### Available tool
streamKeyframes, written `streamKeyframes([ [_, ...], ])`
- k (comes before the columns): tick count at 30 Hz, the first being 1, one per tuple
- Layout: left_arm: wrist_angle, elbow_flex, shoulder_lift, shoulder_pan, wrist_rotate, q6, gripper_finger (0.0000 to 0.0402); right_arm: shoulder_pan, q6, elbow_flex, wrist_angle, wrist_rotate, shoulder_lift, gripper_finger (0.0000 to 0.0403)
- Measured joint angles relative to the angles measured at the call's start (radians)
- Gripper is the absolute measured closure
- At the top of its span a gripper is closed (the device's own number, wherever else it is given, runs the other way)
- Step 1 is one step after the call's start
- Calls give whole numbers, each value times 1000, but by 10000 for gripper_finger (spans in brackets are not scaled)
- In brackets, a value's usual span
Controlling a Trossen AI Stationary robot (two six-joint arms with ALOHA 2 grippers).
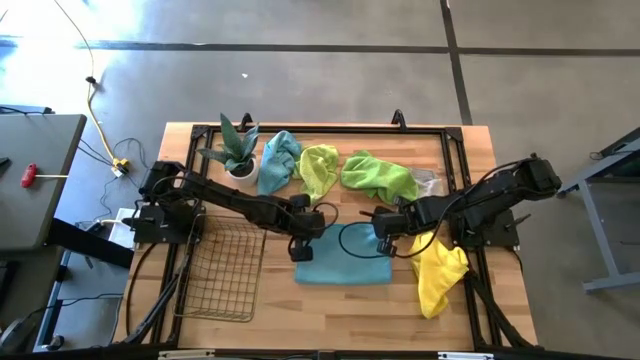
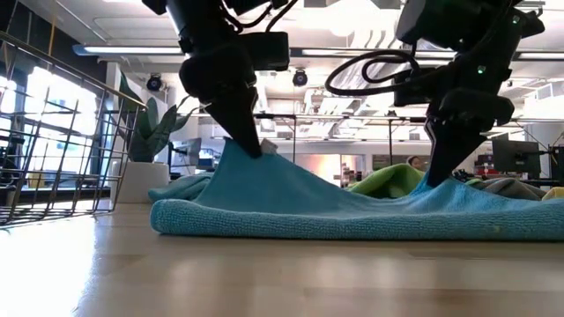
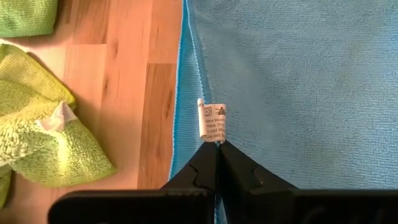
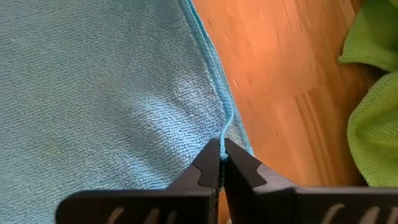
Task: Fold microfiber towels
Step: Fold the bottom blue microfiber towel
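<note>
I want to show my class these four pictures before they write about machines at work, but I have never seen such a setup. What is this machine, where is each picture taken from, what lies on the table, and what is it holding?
It is a robot with two dark arms at a wooden table. Each arm ends in a two-finger gripper. One picture looks straight down from above, one looks level across the tabletop, and two come from small cameras on the arms' wrists.

In the middle lies a flat blue towel. The left gripper is pinched shut on one edge of it, beside a small white label. The right gripper is pinched shut on the opposite edge. The level view shows both edges lifted a little.

Behind lie a crumpled blue towel and two green towels; a yellow towel lies at the right. A potted plant and a wire basket stand on the left.
</note>
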Motion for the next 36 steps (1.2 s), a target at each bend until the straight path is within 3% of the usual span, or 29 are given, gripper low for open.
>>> streamKeyframes([
  [4, 1, 0, 4, 0, -17, 4, 400, 0, -14, 0, 2, -1, 0, 402],
  [7, -8, -1, 20, -5, -87, 6, 398, 0, -18, 0, 2, -1, 0, 390],
  [16, -36, 0, 74, -10, -142, 28, 329, 0, -18, 0, 9, -2, 0, 282],
  [20, -119, 11, 69, -1, -142, -33, 300, 0, -13, 0, 8, -8, -8, 254],
  [25, -162, 37, 66, 1, -19, -97, 288, 2, 69, 0, 20, -126, -18, 247],
  [29, -74, 11, 66, -42, 104, -70, 291, 51, 152, 0, 21, -213, -20, 247],
  [33, 81, -61, 66, -100, 121, 2, 295, 138, 217, 0, 25, -196, -20, 247],
  [36, 184, -107, 66, -126, 98, 7, 297, 206, 276, 0, 24, -99, -20, 247],
])
